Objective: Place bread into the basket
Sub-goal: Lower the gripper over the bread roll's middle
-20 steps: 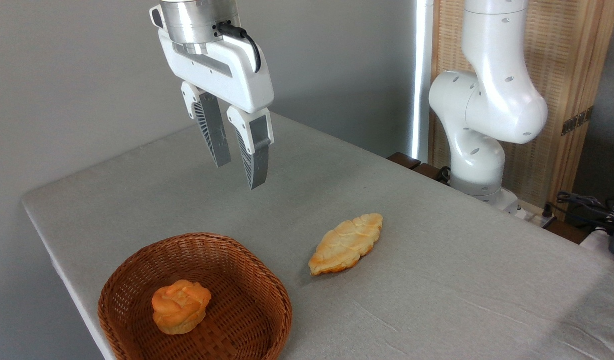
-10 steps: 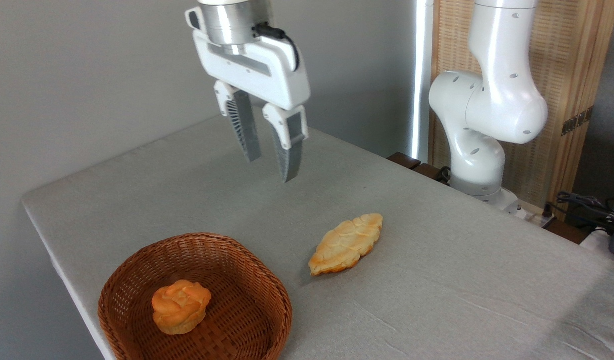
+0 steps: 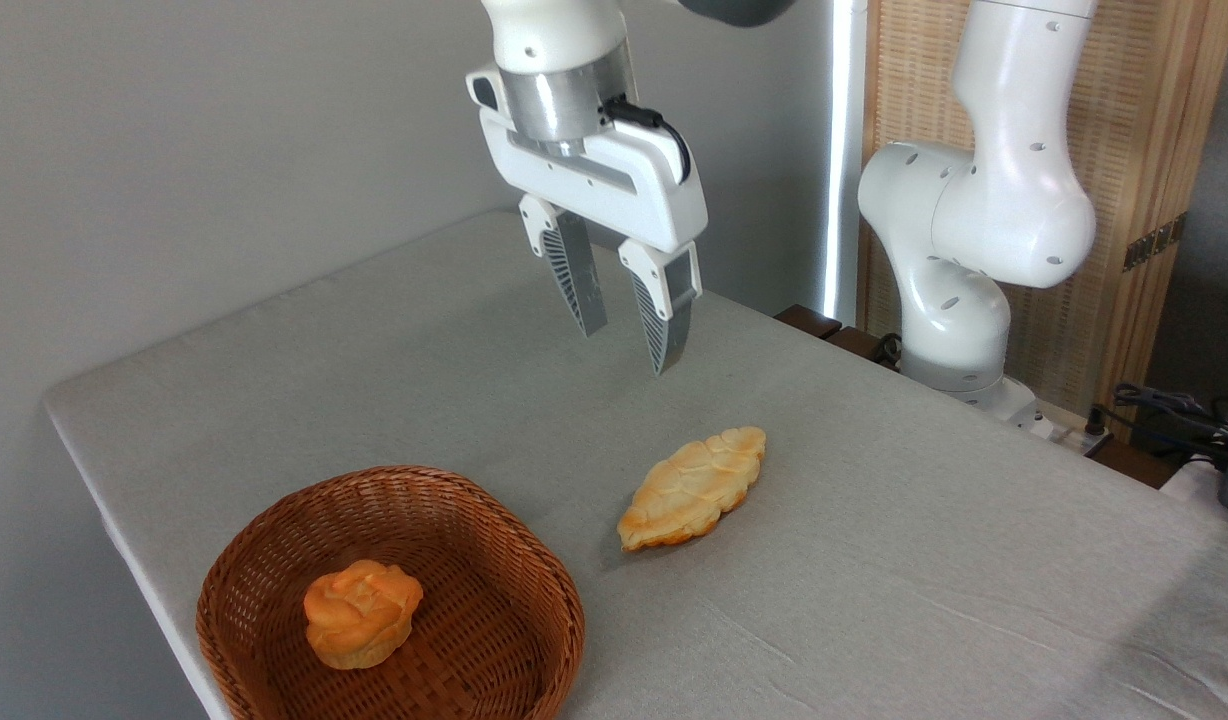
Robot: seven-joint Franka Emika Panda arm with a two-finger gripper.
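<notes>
The bread (image 3: pixel 693 487), a pale golden leaf-shaped loaf with braided ridges and browned tips, lies flat on the grey table (image 3: pixel 874 560) near the middle. To its lower left stands the round brown wicker basket (image 3: pixel 514 560), holding a small round orange bun (image 3: pixel 361 612). My gripper (image 3: pixel 629 352) hangs in the air above and a little behind the bread, fingers pointing down. It is open, with nothing between the two grey fingers.
The arm's white base (image 3: pixel 959 330) stands at the table's far right edge, before a wooden slatted screen (image 3: pixel 1124 150). Cables (image 3: pixel 1174 410) lie off the right side. The table's left edge (image 3: pixel 114 520) runs close to the basket.
The gripper has travelled to the right, from above the basket's far side to above the bread, staying open. The bread, basket and bun have not moved.
</notes>
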